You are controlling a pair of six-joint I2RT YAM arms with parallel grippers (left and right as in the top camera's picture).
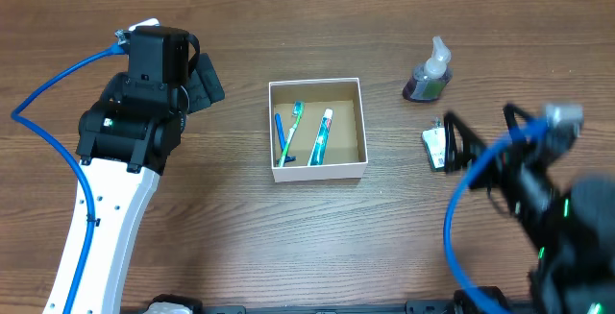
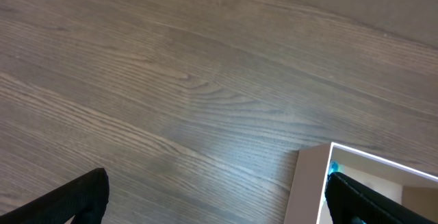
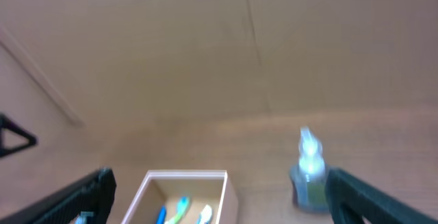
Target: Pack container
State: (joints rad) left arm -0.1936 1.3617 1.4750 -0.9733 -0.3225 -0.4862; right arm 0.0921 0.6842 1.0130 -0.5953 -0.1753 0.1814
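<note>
We judge packing part-done: container (image 1: 317,130) sits mid-table holding a razor, a toothbrush and a tube (image 1: 321,136), left gripper (image 2: 217,179) and right gripper (image 3: 219,183) gape wide, both empty, and next the right must close on the nearby soap dispenser (image 1: 435,147).

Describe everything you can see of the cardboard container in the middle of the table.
The container is a small, square, shallow, open-topped box, apparently cardboard, with white walls and rim and a brown inside floor. It sits flat on the wooden table, near the middle. Inside lie a blue razor, a teal toothbrush and a toothpaste tube, side by side toward the left; the floor's right part is bare. Nothing outside touches it.
</note>
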